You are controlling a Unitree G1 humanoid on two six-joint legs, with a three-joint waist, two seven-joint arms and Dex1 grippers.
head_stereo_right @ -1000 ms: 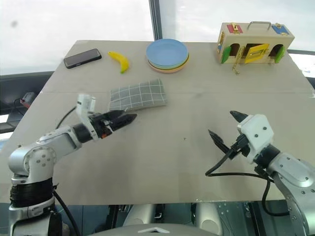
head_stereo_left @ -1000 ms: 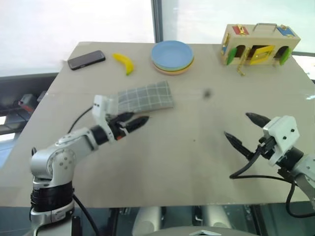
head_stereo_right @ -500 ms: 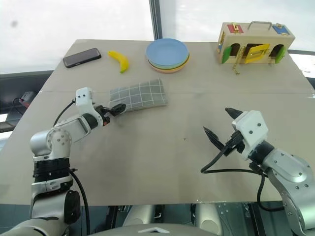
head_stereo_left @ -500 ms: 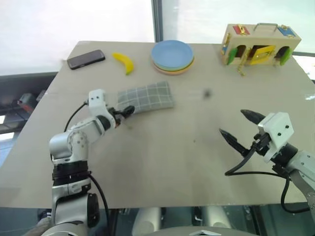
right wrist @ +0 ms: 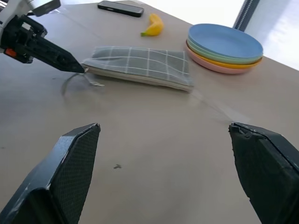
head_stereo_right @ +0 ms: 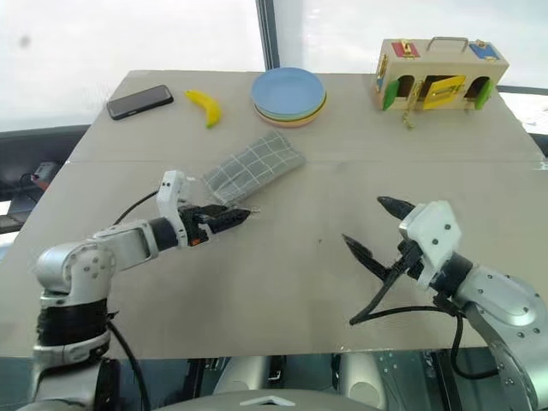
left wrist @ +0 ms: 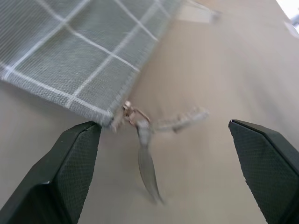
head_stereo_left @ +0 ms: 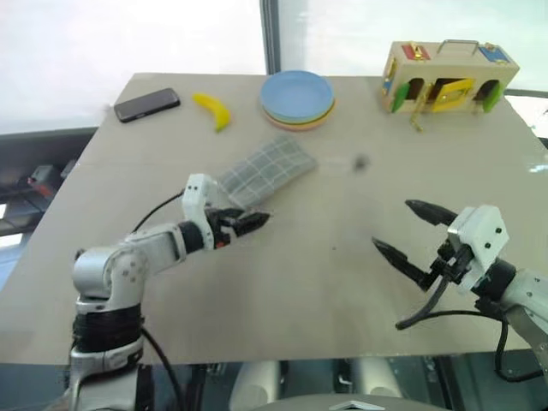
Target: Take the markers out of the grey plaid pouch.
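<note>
The grey plaid pouch [head_stereo_left: 265, 169] lies slantwise on the table, its near corner pointing at my left gripper [head_stereo_left: 250, 222]. That gripper is open just short of the corner. In the left wrist view the pouch corner [left wrist: 70, 51] and its metal zipper pull [left wrist: 141, 140] lie between the spread fingers [left wrist: 60, 172], and nothing is gripped. My right gripper [head_stereo_left: 396, 228] hovers open over the bare table at the right, far from the pouch [right wrist: 140, 65]. The markers are hidden.
A black phone [head_stereo_left: 146, 104] and a yellow banana [head_stereo_left: 214, 110] lie at the far left. A stack of plates [head_stereo_left: 297, 98] sits just behind the pouch. A wooden latch box [head_stereo_left: 449, 75] stands at the far right.
The pouch has swung from lying level to a slant, its left end drawn nearer to me. My left gripper came back and to the right from the pouch's edge. The right gripper edged left.
</note>
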